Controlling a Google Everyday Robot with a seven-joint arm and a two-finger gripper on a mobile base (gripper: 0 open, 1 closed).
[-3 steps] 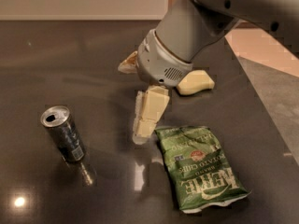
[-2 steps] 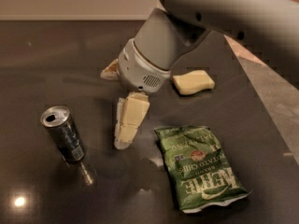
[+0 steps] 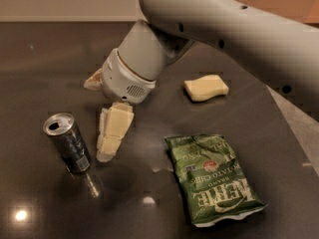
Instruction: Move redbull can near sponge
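Note:
The redbull can [image 3: 68, 143] stands upright on the dark table [image 3: 40, 59] at the left, with its silver top open. The pale yellow sponge [image 3: 206, 87] lies at the right rear, far from the can. My gripper [image 3: 95, 119] hangs from the big grey arm [image 3: 209, 24] just right of the can. Its fingers are spread apart and hold nothing. The near cream finger [image 3: 112, 131] points down at the table beside the can. The far finger [image 3: 92, 80] peeks out behind the wrist.
A green chip bag [image 3: 215, 179] lies flat at the front right. The table's right edge [image 3: 294, 113] runs diagonally past the sponge, with a lighter floor beyond it.
The arm and gripper have moved left, away from the sponge and towards the can. The can, sponge and chip bag have not moved.

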